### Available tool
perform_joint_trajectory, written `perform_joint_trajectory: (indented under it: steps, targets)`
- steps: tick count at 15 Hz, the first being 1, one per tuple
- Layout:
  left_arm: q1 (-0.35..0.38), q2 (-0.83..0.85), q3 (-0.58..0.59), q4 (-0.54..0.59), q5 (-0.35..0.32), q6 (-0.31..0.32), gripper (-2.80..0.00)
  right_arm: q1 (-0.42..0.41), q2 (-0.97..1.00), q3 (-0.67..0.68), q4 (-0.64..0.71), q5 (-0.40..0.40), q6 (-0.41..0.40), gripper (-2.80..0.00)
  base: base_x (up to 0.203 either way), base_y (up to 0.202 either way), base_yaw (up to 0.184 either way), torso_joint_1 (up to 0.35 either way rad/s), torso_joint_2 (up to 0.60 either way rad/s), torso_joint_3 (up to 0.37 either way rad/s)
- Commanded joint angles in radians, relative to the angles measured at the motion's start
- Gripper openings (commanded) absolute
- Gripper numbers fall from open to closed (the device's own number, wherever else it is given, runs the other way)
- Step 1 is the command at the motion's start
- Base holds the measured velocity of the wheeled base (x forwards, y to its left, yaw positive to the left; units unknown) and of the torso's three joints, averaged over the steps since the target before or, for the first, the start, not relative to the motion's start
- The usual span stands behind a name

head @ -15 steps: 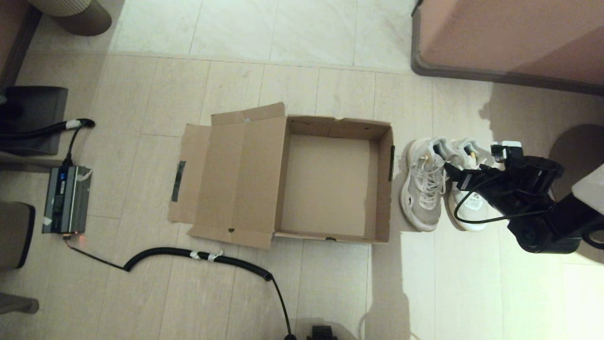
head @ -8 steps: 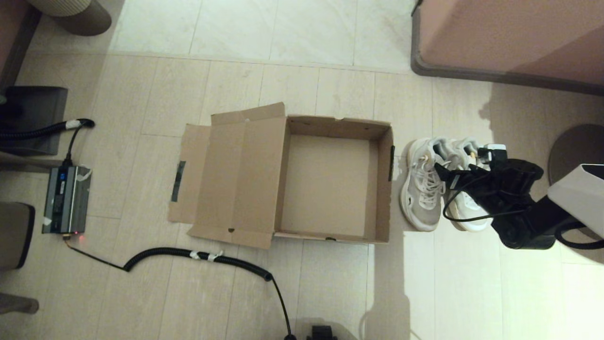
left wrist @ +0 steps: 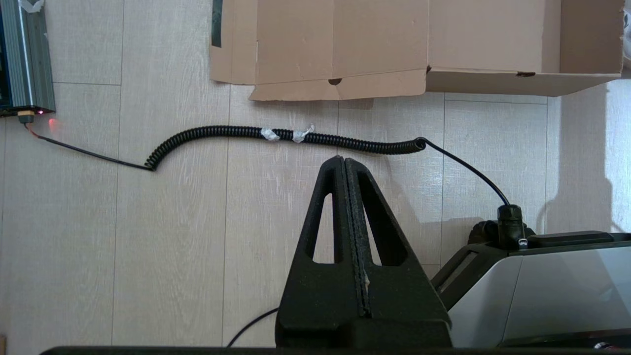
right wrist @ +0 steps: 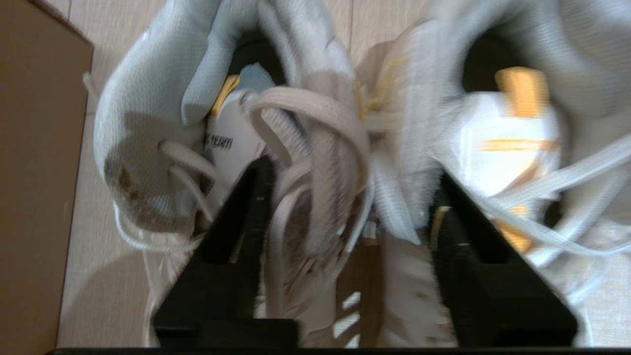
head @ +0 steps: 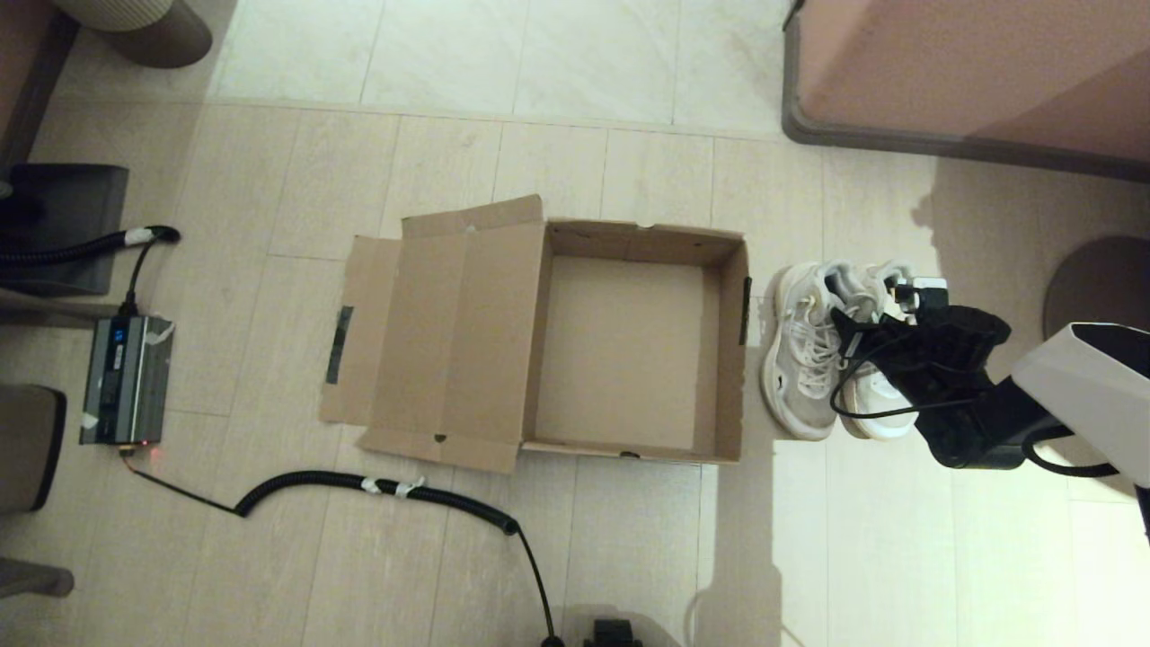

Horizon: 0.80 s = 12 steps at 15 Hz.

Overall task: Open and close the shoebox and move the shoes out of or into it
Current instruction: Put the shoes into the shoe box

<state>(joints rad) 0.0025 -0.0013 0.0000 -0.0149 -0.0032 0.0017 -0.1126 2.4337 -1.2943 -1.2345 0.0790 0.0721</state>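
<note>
Reaching down over the shoes [head: 831,359], the right gripper [right wrist: 347,217] stands about half open, one finger [right wrist: 236,217] pushed among the laces of the shoe nearer the box and the other finger [right wrist: 473,231] set against the inner side of the farther shoe. Between them lie the adjoining inner walls of the pair. Whether the pads already press on the fabric cannot be settled from the blurred wrist view; the jaws appear not yet closed.

Progress, as judged from the present arrangement:
- Done: the shoebox [head: 629,350] stands open, its lid [head: 431,341] folded flat on the floor on the side away from the claw, and its interior is bare.
- In hand: the grasp on the pair, which sits side by side on the floor directly under the claw, just beside the box's nearest wall.
- Left: closing on the shoes, lifting them over that wall, setting them inside, and folding the lid shut.

The left gripper [left wrist: 351,207] is parked high, well apart from the working claw, its fingers pressed together on nothing, pointing toward a coiled cable [left wrist: 286,135] that lies on the floor short of the box.
</note>
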Motion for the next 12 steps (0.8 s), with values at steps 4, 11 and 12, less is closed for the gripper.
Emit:
perform_joint_trajectory:
  steps: [4, 11, 12]
  targets:
    - [0.001, 0.001, 0.006, 0.000, 0.000, 0.000, -2.80, 0.003, 0.014, -0.044, -0.003, -0.011, 0.000, -2.80, 0.000, 0.000, 0.000, 0.000, 0.00, 0.000]
    - [0.001, 0.001, 0.006, 0.000, 0.000, 0.000, -2.80, 0.004, -0.249, 0.120, 0.081, -0.039, -0.018, -2.80, 0.000, 0.000, 0.000, 0.000, 0.00, 0.000]
    - [0.001, 0.001, 0.006, 0.000, 0.000, 0.000, -2.80, 0.004, -0.314, 0.150, 0.106, -0.040, -0.018, -2.80, 0.000, 0.000, 0.000, 0.000, 0.00, 0.000]
